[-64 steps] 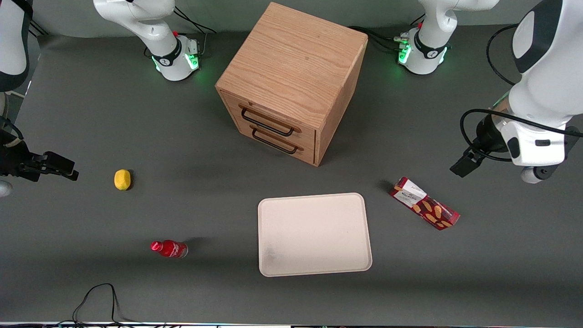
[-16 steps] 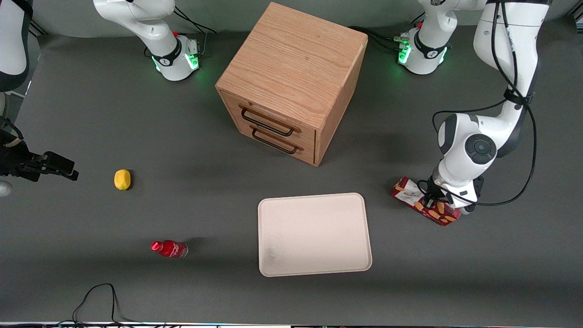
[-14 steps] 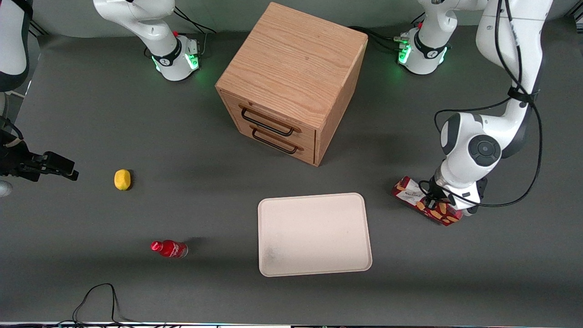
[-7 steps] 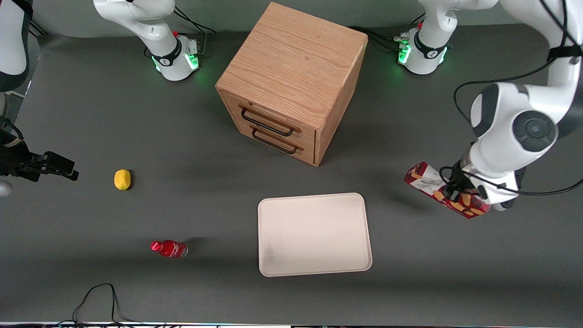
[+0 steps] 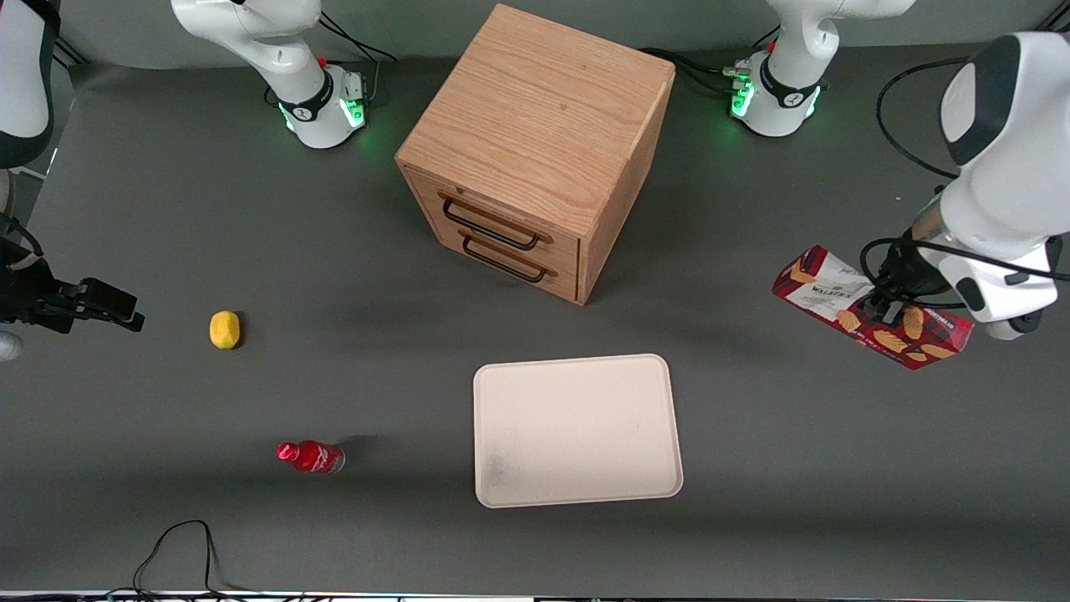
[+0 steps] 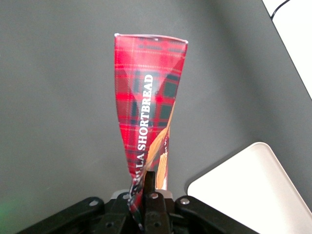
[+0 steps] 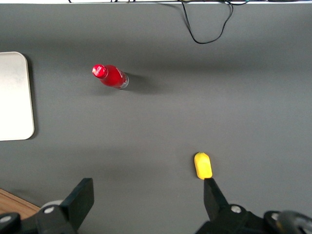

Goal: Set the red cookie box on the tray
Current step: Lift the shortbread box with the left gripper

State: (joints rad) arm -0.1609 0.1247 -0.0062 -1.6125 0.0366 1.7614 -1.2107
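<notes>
Bench: dark grey mat that carries everything here.
Drawer cabinet: oak box with two black-handled drawers, farther from the front camera than the tray.
Tray: cream-white, flat with a low rim and bare; it lies well apart from my load, toward the parked arm's end and nearer the front camera. One rounded corner shows in my wrist camera, beside and below the carton.
Red cookie box: off the bench, carried in the air near my end of it. Its long axis runs slantwise to the tray's edges, the white-label end pointing toward the cabinet. I judge that I must travel toward the tray and perhaps turn my wrist so the carton comes down inside the rim.
Box looks: tartan-red carton with white "SHORTBREAD" lettering, tan cookie pictures and a white panel; its side wall looks pinched inward where I hold it.
My pincer: clamped across the carton near its middle, fingers pressed into the card.
Red bottle and lemon: both far off toward the parked arm.
</notes>
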